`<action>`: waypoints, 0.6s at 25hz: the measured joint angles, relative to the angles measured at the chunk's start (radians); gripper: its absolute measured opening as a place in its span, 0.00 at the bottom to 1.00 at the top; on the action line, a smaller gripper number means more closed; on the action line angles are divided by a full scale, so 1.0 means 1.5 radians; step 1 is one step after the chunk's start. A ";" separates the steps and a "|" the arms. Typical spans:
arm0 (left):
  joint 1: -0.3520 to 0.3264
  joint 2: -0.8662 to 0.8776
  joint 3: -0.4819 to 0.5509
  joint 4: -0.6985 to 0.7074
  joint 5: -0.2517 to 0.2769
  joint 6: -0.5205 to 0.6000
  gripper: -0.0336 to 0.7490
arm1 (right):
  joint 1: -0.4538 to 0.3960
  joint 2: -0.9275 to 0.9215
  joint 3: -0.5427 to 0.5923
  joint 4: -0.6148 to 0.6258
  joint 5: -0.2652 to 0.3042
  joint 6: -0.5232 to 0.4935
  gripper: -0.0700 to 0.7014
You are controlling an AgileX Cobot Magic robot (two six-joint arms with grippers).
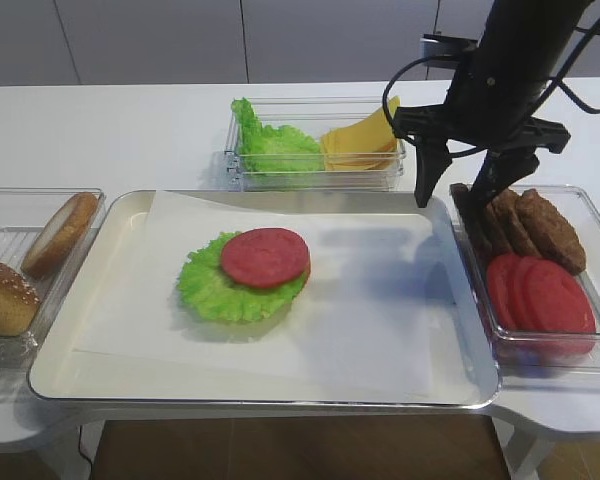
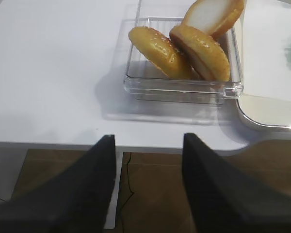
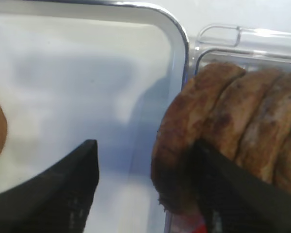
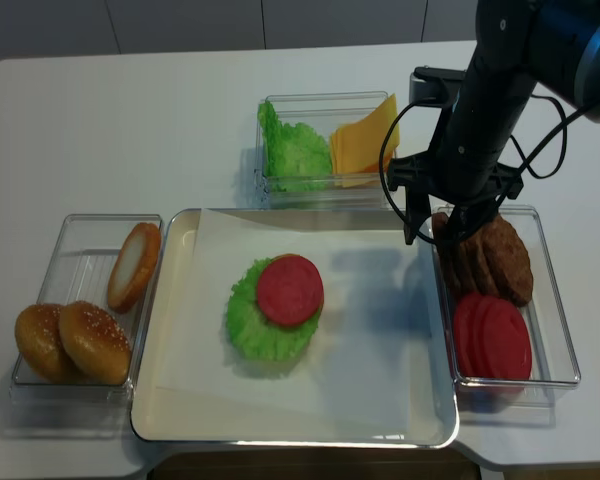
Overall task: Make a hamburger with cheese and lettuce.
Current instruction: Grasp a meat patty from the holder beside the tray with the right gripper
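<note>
Right gripper (image 1: pixel 464 186) is straddling the end patty (image 3: pixel 182 145) wide open at right, hamburger (image 1: pixel 248 274) sitting mid-tray; left finger (image 1: pixel 426 172) is risking clipping the container wall (image 3: pixel 191 63).

I am looking at what seems a lab or test room arranged like a small food counter. The white table (image 1: pixel 130 130) is plain, with pale flat cabinet fronts (image 1: pixel 180 40) behind it and brown floor under it. Glossy, plastic-looking food sits sorted in clear plastic boxes (image 4: pixel 90 300) around a metal tray (image 1: pixel 280 392) lined with white paper (image 1: pixel 380 320). A black robot arm (image 4: pixel 490 110) with loose cables works over it.
</note>
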State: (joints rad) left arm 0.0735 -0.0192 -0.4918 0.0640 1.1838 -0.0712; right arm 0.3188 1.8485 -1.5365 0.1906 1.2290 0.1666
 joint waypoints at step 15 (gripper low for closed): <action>0.000 0.000 0.000 0.000 0.000 0.000 0.47 | 0.000 0.000 0.000 -0.003 0.000 0.000 0.69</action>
State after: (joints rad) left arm 0.0735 -0.0192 -0.4918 0.0640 1.1838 -0.0712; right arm 0.3188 1.8485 -1.5365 0.1868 1.2290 0.1666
